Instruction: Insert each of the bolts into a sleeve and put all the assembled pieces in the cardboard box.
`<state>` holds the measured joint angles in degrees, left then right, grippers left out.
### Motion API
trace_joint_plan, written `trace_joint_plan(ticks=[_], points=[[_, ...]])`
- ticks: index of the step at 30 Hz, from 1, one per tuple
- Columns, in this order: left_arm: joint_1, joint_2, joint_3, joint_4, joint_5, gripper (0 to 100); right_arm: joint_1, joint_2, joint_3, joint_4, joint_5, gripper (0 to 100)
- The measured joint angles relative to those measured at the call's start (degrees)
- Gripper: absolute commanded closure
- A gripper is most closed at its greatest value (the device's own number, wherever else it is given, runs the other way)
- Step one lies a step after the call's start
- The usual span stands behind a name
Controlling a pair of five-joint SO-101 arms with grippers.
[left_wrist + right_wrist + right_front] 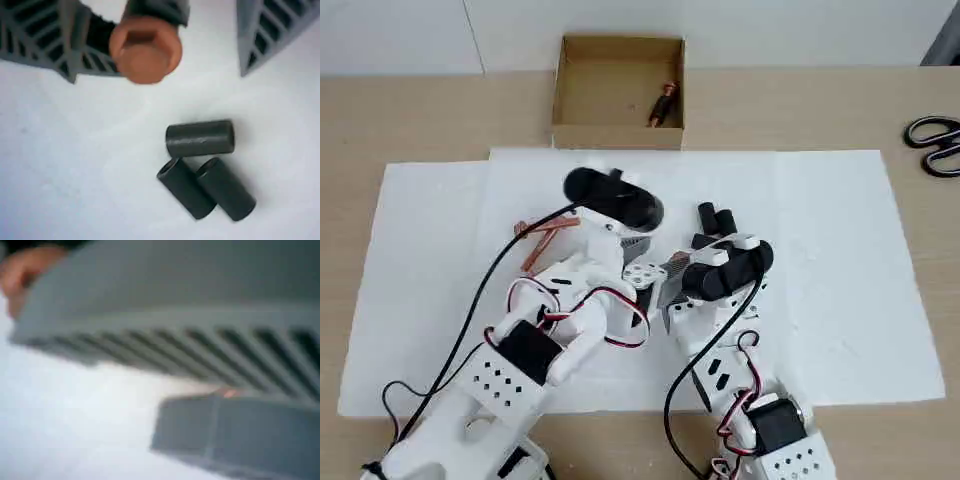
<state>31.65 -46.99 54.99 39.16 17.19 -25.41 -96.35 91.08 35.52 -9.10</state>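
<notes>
- High view: the cardboard box (615,135) stands at the far side of the worktop (420,110). It holds one bolt-in-sleeve piece (663,105). Loose copper bolts (542,240) lie on the white paper (840,250), well apart from the box.
- Left wrist view: our left claw (159,77) is spread. A copper bolt head (145,52) sits just beside one of its fingers (55,45). Three black sleeves (200,138) lie close together on the paper.
- Right wrist view: the right claw (190,390) hangs close over the paper; we cannot tell whether it is spread or pressed together.
</notes>
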Motion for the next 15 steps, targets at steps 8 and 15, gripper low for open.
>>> trace_joint_plan(ticks=[8,15], points=[[-8.9,-1.3,0.0,6.2,-0.1,80,0.0,0.0,0.0,0.0,0.0,99.5],[-22.2,-8.7,0.0,15.6,0.0,80,5.6,0.0,-1.5,2.3,-0.1,99.5]])
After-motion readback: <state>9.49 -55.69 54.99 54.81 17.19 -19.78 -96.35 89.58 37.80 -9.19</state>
